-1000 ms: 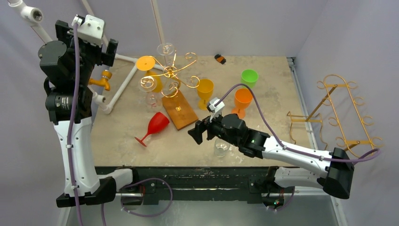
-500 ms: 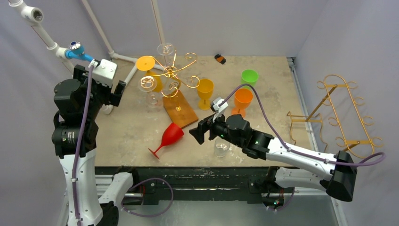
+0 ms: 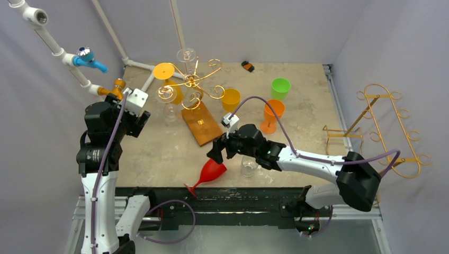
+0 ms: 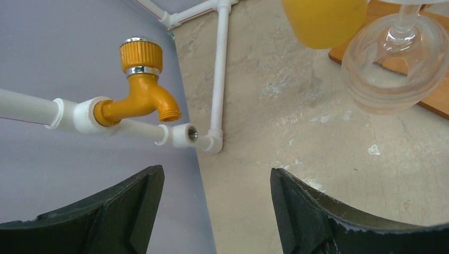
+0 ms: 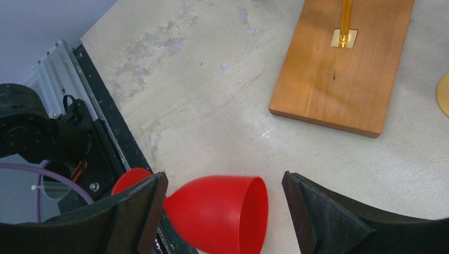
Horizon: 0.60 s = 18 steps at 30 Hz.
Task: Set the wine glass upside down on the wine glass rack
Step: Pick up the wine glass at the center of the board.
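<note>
Your right gripper [image 3: 216, 154] sits low at the near table [image 3: 159, 153] edge, jaws apart. The red wine glass [image 3: 213, 171] lies on its side below them, and you can't tell whether either finger touches it. In the right wrist view the red wine glass [image 5: 222, 214] shows an empty bowl with its mouth facing right. Its foot hangs past the table edge over the black frame. Your left gripper [image 4: 217, 211] is raised at the left side with its jaws spread and nothing between them, and it looks down on the orange tap [image 4: 143, 95] and the white pipe [image 4: 218, 74]. The wine glass rack [image 3: 193, 82] stands mid-table on its wooden base [image 3: 201, 123], well apart from the red glass. An orange glass [image 3: 165, 74] hangs from the rack foot-up, and a clear glass [image 4: 394, 69] hangs beside it, stem up. On the table past the rack stand a yellow goblet [image 3: 231, 99], an orange goblet [image 3: 273, 111] and a green cup [image 3: 280, 86], all upright and open-topped, and the green one is visibly empty. A clear tumbler [image 3: 249, 165] stands upright just beside the right arm, and you can't tell its contents. A second gold rack [image 3: 386, 127] sits off the table at the right.
</note>
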{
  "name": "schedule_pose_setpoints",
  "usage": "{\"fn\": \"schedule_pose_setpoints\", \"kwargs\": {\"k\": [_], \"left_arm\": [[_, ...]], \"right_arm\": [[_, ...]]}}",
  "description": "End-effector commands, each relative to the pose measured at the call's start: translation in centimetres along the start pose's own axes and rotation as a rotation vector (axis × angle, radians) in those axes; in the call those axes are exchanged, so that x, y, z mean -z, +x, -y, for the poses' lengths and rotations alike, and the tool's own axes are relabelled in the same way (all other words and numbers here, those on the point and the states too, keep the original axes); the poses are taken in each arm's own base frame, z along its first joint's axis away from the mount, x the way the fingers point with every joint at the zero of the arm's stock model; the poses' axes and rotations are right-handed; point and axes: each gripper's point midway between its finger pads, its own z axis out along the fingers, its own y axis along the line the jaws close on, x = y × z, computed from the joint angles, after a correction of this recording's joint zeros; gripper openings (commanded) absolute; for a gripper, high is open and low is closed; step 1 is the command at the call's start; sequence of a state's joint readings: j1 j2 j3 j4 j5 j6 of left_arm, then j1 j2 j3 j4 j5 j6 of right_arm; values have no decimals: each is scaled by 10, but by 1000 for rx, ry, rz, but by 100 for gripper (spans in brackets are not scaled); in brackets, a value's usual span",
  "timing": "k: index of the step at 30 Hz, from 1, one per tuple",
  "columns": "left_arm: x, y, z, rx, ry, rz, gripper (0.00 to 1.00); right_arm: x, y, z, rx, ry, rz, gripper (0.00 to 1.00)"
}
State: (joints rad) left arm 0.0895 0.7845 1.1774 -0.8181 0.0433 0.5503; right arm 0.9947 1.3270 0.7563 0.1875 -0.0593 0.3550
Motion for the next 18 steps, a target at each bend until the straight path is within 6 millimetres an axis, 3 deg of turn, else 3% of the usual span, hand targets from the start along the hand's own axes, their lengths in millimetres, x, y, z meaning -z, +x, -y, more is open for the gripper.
{"fn": "schedule_pose_setpoints", "kwargs": {"k": [1,4,8,11,18], "left_arm": [[10,-6,-13,-28,-68,28,78],[10,-16,-20,-20,-79,46,78],[12,-31,-28,-7,-96,76,77],[12,-35,-28,4,-88,88,77],[17,-45,-29,9,-88,130,78]], "right_arm": [[-1,-4,-17,-21,-130,13,88],[-2,18,-18,-11,-142,-103,82],[10,34,-1,12,-34,-229,83],[20,39,13,10,63,-292,83],[18,42,7,-20,38,-315,84]]}}
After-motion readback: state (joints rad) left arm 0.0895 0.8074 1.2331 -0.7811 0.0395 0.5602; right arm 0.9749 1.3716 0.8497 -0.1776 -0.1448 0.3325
